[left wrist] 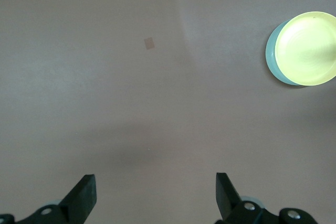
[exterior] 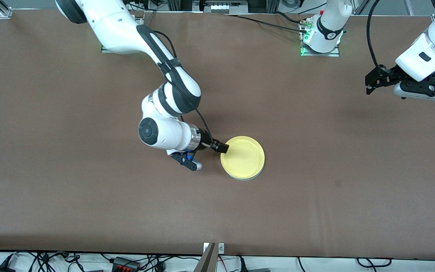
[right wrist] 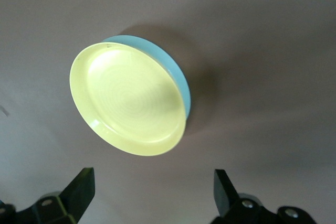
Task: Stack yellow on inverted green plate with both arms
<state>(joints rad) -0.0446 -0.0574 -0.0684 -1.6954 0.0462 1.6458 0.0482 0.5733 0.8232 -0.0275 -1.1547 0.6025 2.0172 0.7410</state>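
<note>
The yellow plate (exterior: 243, 156) rests upright on the inverted green plate (exterior: 248, 178), of which only a thin edge shows, near the middle of the table. My right gripper (exterior: 222, 148) is low beside the stack, on the side toward the right arm's end, open and holding nothing. In the right wrist view the yellow plate (right wrist: 128, 98) and green plate (right wrist: 167, 61) lie just ahead of the open right gripper (right wrist: 152, 190). My left gripper (exterior: 370, 81) waits open in the air over the left arm's end of the table. The left wrist view shows the left gripper (left wrist: 156, 192) open, with the yellow plate (left wrist: 307, 48) and green plate (left wrist: 270, 56) far off.
A brown table (exterior: 89, 196) spreads wide around the stack. The left arm's base (exterior: 321, 39) stands at the table's back edge. Cables and a bracket (exterior: 212, 257) lie along the edge nearest the front camera.
</note>
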